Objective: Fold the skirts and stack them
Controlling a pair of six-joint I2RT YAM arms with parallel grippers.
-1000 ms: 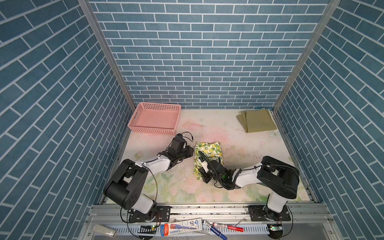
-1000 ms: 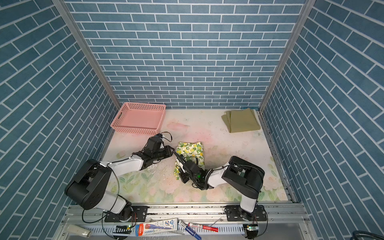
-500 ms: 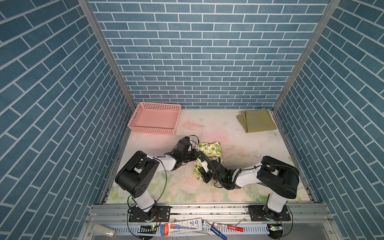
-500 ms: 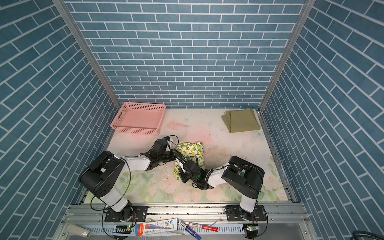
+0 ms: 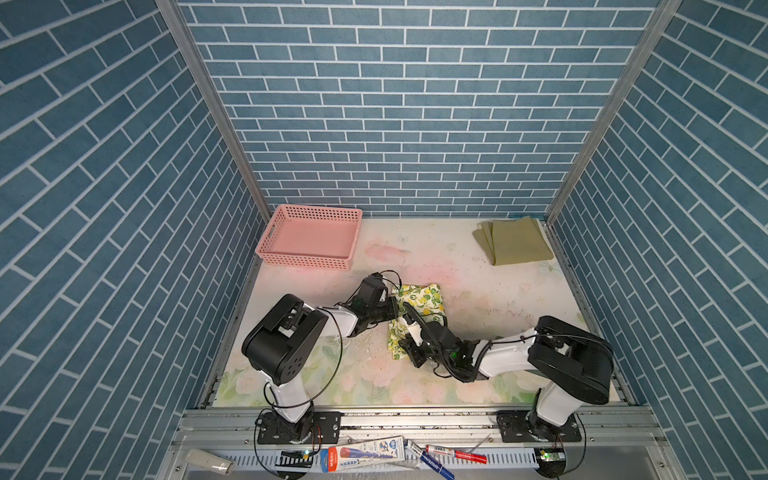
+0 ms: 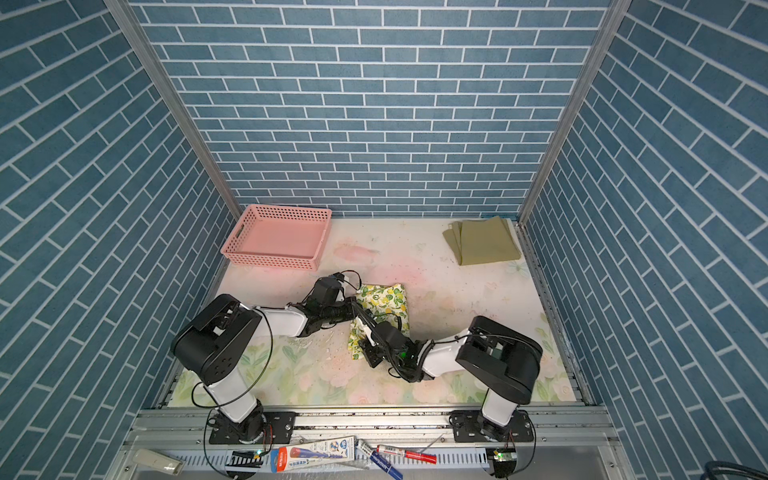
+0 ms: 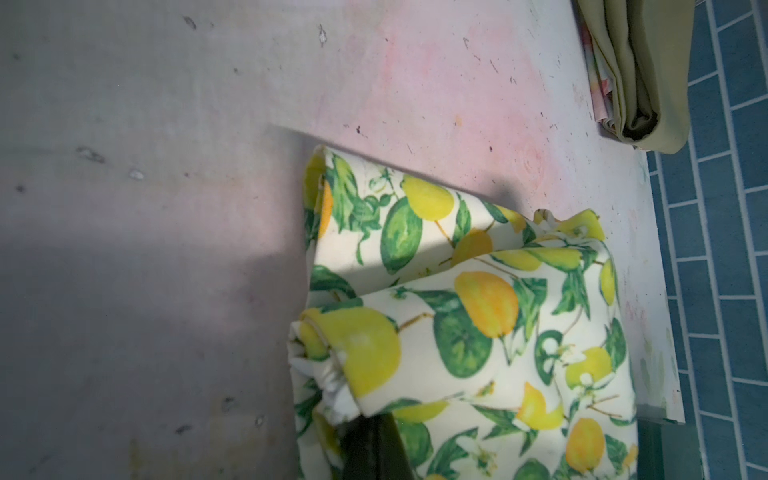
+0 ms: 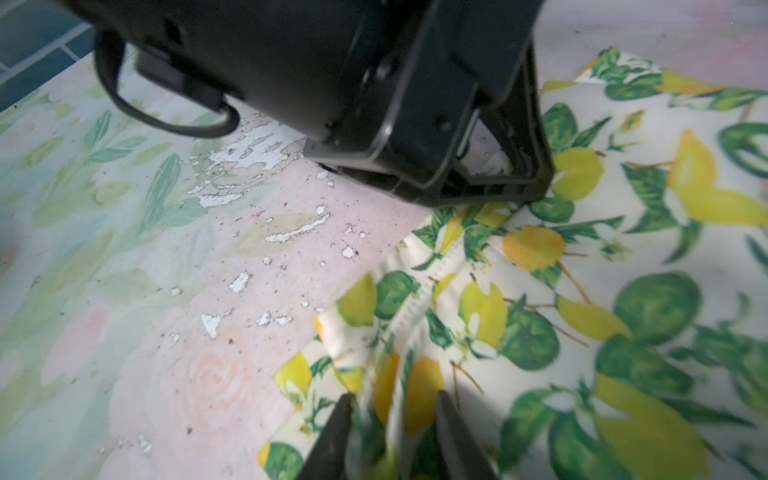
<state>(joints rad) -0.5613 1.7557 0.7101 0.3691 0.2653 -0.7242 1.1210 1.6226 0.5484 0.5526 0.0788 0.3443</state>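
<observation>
My left tool is pinched shut on the lemon-print skirt, mid-tabletop. My right tool stands parted astride its near fold. Olive skirt folded, far right corner.

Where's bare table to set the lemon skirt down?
Bare: back strip between basket and olive skirt; right side beyond the right arm, between lemon skirt and right wall. Crowded: centre, left gripper and right gripper on the lemon skirt.

Lemon skirt by the black left gripper: white with yellow lemons, some orangey, and green leaves. Way off from it, a plain olive skirt sits on a pastel floral skirt. Basket is pink, desk is a washed-out pastel floral with white chips, walls are blue brick.
</observation>
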